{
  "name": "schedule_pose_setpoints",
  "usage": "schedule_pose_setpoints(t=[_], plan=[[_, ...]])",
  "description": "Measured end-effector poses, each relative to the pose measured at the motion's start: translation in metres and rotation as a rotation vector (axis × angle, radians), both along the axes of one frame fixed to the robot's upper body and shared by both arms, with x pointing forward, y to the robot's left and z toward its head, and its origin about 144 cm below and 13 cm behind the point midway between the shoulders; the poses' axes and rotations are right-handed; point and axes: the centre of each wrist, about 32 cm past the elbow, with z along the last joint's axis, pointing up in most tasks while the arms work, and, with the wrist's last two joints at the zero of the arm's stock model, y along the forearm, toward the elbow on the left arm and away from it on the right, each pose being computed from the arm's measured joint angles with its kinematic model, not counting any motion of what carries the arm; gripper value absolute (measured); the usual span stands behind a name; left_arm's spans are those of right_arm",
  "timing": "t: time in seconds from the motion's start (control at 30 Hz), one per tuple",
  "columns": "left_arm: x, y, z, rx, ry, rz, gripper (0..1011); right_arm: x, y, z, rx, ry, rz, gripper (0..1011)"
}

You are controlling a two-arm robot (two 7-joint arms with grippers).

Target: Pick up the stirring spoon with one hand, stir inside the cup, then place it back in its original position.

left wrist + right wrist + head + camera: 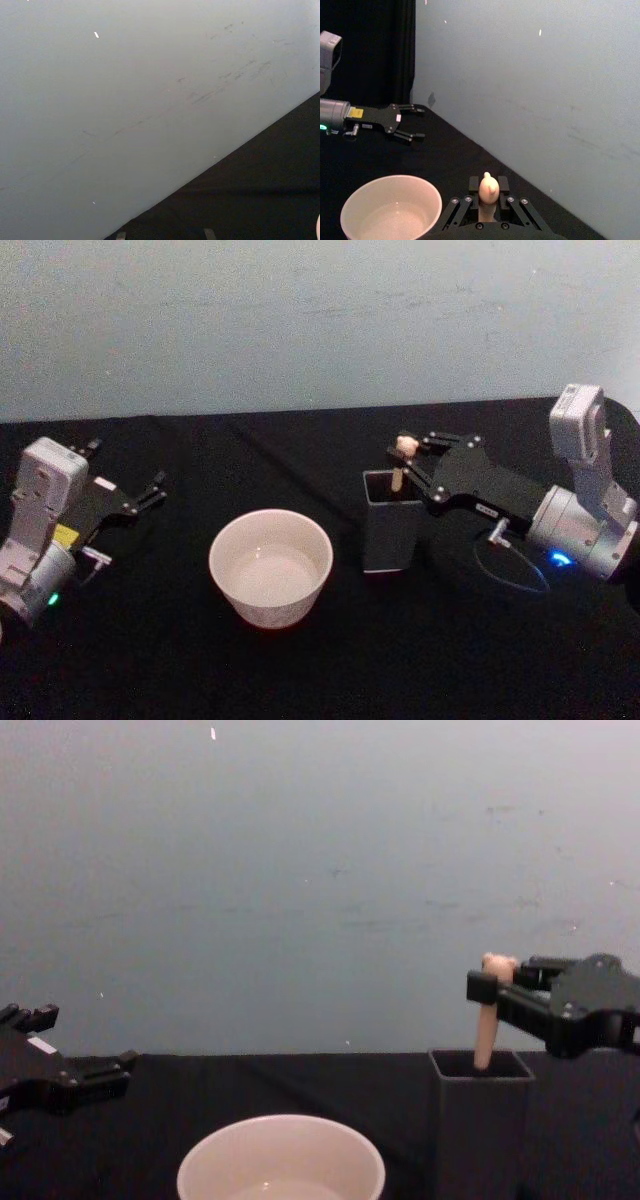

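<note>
1. While the stirring spoon [402, 462] stands in it, the dark grey holder [390, 521] sits right of centre in the head view; only the spoon's pale handle and bear head rise above the square mouth, and its bowl is hidden inside.
2. Left of the holder, at lower centre of that view, stands the cream-white cup [271, 567]. The two are near but apart. The cup's inside looks pale and bare; whether it holds liquid cannot be told.
3. Reaching in from the right edge, the right hand [404, 456] has its black fingers [484, 986] pressed on the spoon's handle just under the bear head, above the holder's mouth. The right wrist view shows the bear head [488, 188] pinched between the two finger pads.
4. In the chest view the spoon [488, 1010] leans slightly in the holder [482, 1125].
5. The left hand [152, 487] lies at the left edge of the head view, fingers spread, holding nothing, well apart from the cup.
6. Black tabletop [300, 455] lies open between cup and left hand and behind both vessels, up to the pale wall [320, 320] across the top.
</note>
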Motion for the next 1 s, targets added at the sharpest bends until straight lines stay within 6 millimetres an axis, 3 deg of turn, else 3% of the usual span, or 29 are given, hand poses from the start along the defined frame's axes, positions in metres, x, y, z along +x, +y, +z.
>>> schedule_pose_setpoints(t=[0.47, 1.0], plan=[[0.000, 0.000, 0.000, 0.000, 0.000, 0.000, 1001, 0.000, 0.005, -0.015, -0.018, 0.059, -0.008, 214], [0.000, 0.000, 0.000, 0.000, 0.000, 0.000, 1001, 0.000, 0.006, -0.018, -0.026, 0.063, -0.014, 214]])
